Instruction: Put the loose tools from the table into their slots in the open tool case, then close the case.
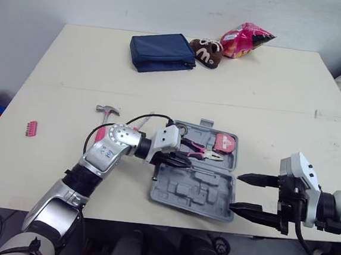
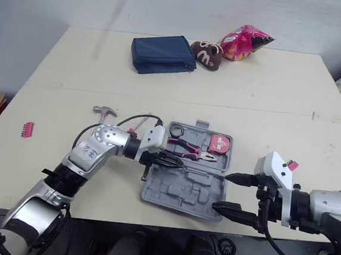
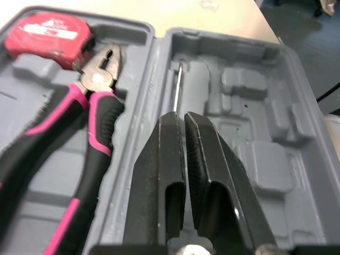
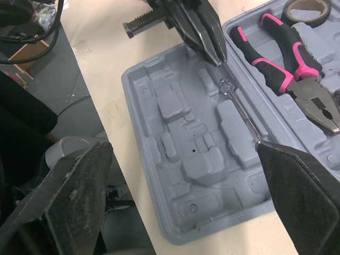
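Two halves of the open tool case lie flat near the counter's front edge, the near half's front rim just inside that edge, so little bare surface is left in front of it. Wide open counter spreads to the left of the case, where a hammer lies well apart from the case, and behind it up to a blue pouch far back. Pliers and a tape measure sit in the far half. The left end effector hangs over the hinge line, fingers pressed together on a screwdriver whose thin shaft runs along the near half just beside the hinge. The right end effector hovers at the case's right front corner, over the counter's edge, fingers spread wide and holding nothing.
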{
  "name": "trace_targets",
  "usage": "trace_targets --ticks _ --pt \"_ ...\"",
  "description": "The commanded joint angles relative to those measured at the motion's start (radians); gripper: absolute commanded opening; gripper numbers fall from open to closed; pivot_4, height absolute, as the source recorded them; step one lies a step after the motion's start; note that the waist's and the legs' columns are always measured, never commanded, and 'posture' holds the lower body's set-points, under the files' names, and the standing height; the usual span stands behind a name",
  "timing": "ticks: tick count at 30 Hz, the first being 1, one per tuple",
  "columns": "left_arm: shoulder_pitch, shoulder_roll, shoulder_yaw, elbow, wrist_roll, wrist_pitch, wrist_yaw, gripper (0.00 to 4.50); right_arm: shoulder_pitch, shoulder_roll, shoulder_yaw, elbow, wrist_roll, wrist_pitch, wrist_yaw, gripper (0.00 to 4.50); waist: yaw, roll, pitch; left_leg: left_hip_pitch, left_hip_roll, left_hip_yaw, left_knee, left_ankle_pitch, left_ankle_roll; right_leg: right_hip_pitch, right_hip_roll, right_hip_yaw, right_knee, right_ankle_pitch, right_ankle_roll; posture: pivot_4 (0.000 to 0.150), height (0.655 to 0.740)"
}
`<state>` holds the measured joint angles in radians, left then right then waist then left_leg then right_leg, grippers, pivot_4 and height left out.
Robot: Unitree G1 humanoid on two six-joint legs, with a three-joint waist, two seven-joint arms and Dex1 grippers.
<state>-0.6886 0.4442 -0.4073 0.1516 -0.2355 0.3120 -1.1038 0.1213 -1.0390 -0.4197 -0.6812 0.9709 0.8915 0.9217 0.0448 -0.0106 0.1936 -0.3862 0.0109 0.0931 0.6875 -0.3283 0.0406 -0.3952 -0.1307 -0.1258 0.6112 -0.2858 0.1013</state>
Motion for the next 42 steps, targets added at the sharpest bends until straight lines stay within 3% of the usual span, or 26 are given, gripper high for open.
trace_targets --ticks 1,8,16,20,23,25,27,32,35,39,42 --pt "0.007 -0.011 0.001 0.017 0.032 -0.034 -0.007 0.05 -0.009 0.008 -0.002 -0.013 0.0 -0.021 -0.004 4.5 0.001 0.0 0.0 0.0 0.0 0.0 0.0 0.0 0.0 0.0 0.0 -0.001 0.0 0.0 0.0 0.15 0.7338" --pt "-0.014 -0.056 -0.036 0.098 0.134 -0.057 0.016 0.05 -0.002 0.01 -0.005 -0.016 -0.002 -0.023 -0.011 4.5 0.008 0.0 0.0 0.0 0.0 -0.001 0.002 -0.001 0.001 0.002 -0.001 -0.004 0.0 0.0 0.0 0.15 0.7338" --pt "-0.013 -0.064 -0.035 0.097 0.152 -0.048 -0.006 0.05 0.006 0.017 -0.005 -0.022 -0.03 -0.052 -0.028 4.5 0.008 0.0 0.0 0.0 0.0 -0.002 0.004 -0.001 0.002 0.003 -0.002 -0.002 0.0 0.0 0.001 0.15 0.7338" --pt "-0.044 -0.063 -0.133 0.185 0.299 0.008 0.053 0.05 0.013 0.026 -0.004 -0.029 -0.024 -0.054 -0.036 4.5 0.011 0.0 0.0 0.0 0.0 -0.002 0.005 -0.001 0.002 0.003 -0.002 -0.002 0.0 0.0 0.001 0.15 0.7338" --pt "-0.043 -0.031 -0.229 0.22 0.384 0.024 0.009 0.05 0.012 0.031 0.0 -0.026 -0.028 -0.058 -0.04 4.5 0.016 -0.001 -0.006 0.0 -0.001 -0.003 0.008 -0.002 0.004 0.005 -0.002 -0.002 -0.002 0.001 0.001 0.15 0.7338" --pt "-0.037 -0.02 -0.25 0.199 0.388 0.02 -0.019 0.05 0.01 0.034 0.003 -0.025 -0.031 -0.061 -0.044 4.5 0.012 0.001 -0.019 0.003 0.0 -0.003 0.009 -0.004 0.006 0.009 -0.003 -0.002 -0.004 0.001 0.002 0.15 0.7338" --pt "-0.041 -0.027 -0.237 0.176 0.378 0.007 -0.017 0.05 0.009 0.037 0.002 -0.022 -0.034 -0.065 -0.047 4.5 0.006 0.003 -0.027 0.017 0.004 -0.003 0.008 -0.016 0.011 0.023 -0.006 -0.001 -0.011 0.001 0.001 0.15 0.7338" --pt "-0.04 -0.037 -0.11 0.055 0.264 0.053 -0.015 0.05 0.015 0.038 -0.007 -0.016 -0.049 -0.081 -0.045 4.5 -0.001 0.01 -0.033 0.017 0.006 -0.003 0.006 -0.016 0.006 0.021 -0.006 0.001 -0.013 0.0 0.0 0.15 0.7338" --pt "-0.006 -0.007 0.062 -0.101 0.121 0.225 -0.011 0.94 0.02 0.038 -0.043 0.001 -0.05 -0.087 -0.041 4.5 -0.011 0.012 -0.028 0.015 0.006 -0.003 0.006 -0.015 0.004 0.019 -0.006 0.0 -0.013 0.0 0.0 0.15 0.7338" --pt "0.095 0.073 0.331 -0.338 -0.111 0.473 0.015 2.81 0.042 0.027 -0.129 0.049 -0.051 -0.086 -0.01 4.5 -0.029 0.012 -0.016 0.012 0.006 -0.003 0.006 -0.013 0.002 0.017 -0.005 0.0 -0.012 0.0 0.0 0.15 0.7338" --pt "0.309 0.108 0.696 -0.479 -0.25 0.565 0.119 4.27 0.087 0.013 -0.239 0.165 -0.099 -0.105 0.05 4.5 -0.031 0.013 -0.016 0.013 0.006 -0.003 0.004 -0.012 0.002 0.018 -0.005 0.0 -0.013 0.0 0.0 0.15 0.7338"
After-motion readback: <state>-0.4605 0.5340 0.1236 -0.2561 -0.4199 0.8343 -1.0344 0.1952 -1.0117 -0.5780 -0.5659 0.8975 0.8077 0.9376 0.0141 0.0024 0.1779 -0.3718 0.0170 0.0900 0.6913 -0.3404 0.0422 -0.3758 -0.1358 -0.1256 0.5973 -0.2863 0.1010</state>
